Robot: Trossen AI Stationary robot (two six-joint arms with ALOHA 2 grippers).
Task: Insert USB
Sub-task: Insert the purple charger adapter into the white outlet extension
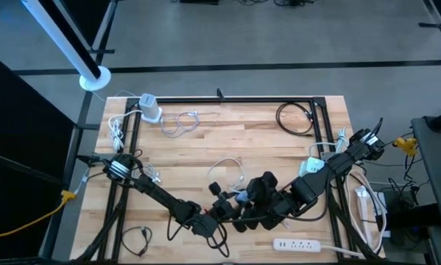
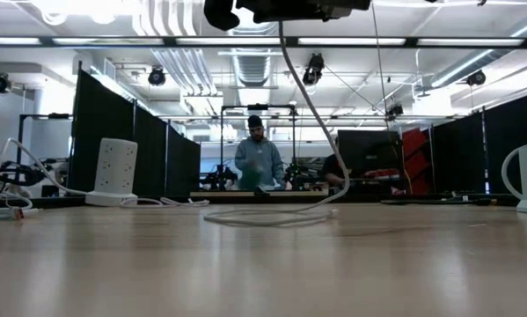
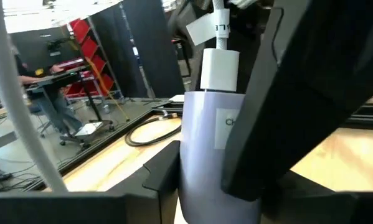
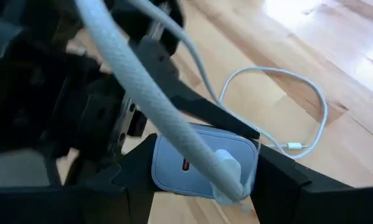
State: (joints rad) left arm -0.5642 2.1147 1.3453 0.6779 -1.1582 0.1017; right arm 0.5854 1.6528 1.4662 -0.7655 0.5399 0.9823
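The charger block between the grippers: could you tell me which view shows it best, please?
The left wrist view: the charger block fills it, white plug seated. The right wrist view shows its face under cable; the high view shows part of it, the low view none.

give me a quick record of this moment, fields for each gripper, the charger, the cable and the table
left gripper: near the table's front middle, fingers either side of the charger block
right gripper: meets the left one there, fingers flanking the same block
charger block: pale lavender-grey, held between dark fingers above the table
usb plug: white, seated in the block's end
cable: white, runs from the plug, slack looping onto the wood
table: wooden top, with a white power strip at the front edge and a coiled black cable at the back right
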